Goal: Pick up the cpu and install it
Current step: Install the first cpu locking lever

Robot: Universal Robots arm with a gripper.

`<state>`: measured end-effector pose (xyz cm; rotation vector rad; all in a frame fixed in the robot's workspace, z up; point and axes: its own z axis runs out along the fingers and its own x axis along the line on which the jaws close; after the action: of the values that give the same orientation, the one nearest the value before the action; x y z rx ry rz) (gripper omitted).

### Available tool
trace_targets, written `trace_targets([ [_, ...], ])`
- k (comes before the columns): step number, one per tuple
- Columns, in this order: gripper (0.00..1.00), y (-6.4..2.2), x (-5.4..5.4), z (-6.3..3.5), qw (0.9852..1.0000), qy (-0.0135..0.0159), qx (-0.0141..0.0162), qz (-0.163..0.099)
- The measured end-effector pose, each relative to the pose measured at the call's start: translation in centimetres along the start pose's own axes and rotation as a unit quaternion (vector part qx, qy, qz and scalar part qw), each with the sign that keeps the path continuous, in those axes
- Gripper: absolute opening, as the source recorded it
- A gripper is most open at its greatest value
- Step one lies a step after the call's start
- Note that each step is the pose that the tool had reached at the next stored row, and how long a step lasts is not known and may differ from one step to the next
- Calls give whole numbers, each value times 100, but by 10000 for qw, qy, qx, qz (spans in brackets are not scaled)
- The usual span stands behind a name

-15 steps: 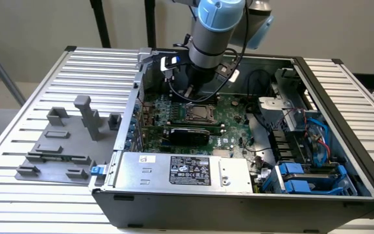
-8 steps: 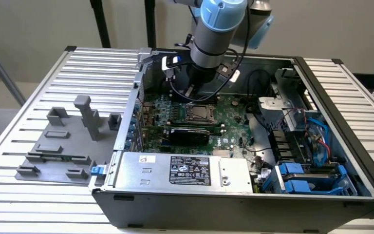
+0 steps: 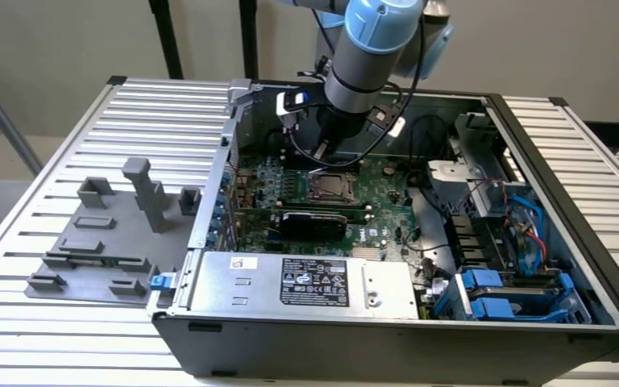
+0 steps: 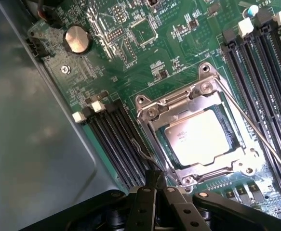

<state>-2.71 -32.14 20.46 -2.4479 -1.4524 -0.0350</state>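
silvery square cpu [image 4: 201, 136], flat inside its framed socket [image 4: 152, 113]

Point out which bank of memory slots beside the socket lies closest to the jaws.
The bank on the coin battery's side of the socket, along the case wall; its slots end by the jaws. The other bank lies beyond the socket.

Ext view: I get even, soft room light, no hard shadows; ribbed silver aluminium table [image 3: 170, 105] bright w/ mild sheen. Inside of open dark-grey metal computer case [image 3: 396, 343] dimmer. Wrist view: strong glare on silvery square cpu [image 4: 200, 137], top washed near white; grey sheet-metal case wall [image 4: 29, 144] shows hazy reflections.
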Motion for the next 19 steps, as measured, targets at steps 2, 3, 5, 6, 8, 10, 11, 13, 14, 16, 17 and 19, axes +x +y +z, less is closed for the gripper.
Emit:
trace_targets([
  [2,11,3,2,-1,10000,-19,31,11],
  [3,11,2,2,-1,10000,-26,44,15],
  [5,11,3,2,0,10000,-36,65,22],
  [6,11,2,2,0,10000,-40,74,25],
  [8,11,4,0,0,9999,-50,95,31],
  [10,11,6,-5,-3,9999,-58,109,36],
  [11,11,7,-8,-5,9999,-60,113,37],
  [13,11,10,-14,-13,9999,-64,119,40],
  [14,11,11,-18,-17,9999,-66,120,40],
  [16,11,14,-24,-22,9999,-67,122,41],
  [17,11,14,-26,-23,9999,-68,122,41],
  [19,11,15,-26,-23,9999,-70,121,41],
])
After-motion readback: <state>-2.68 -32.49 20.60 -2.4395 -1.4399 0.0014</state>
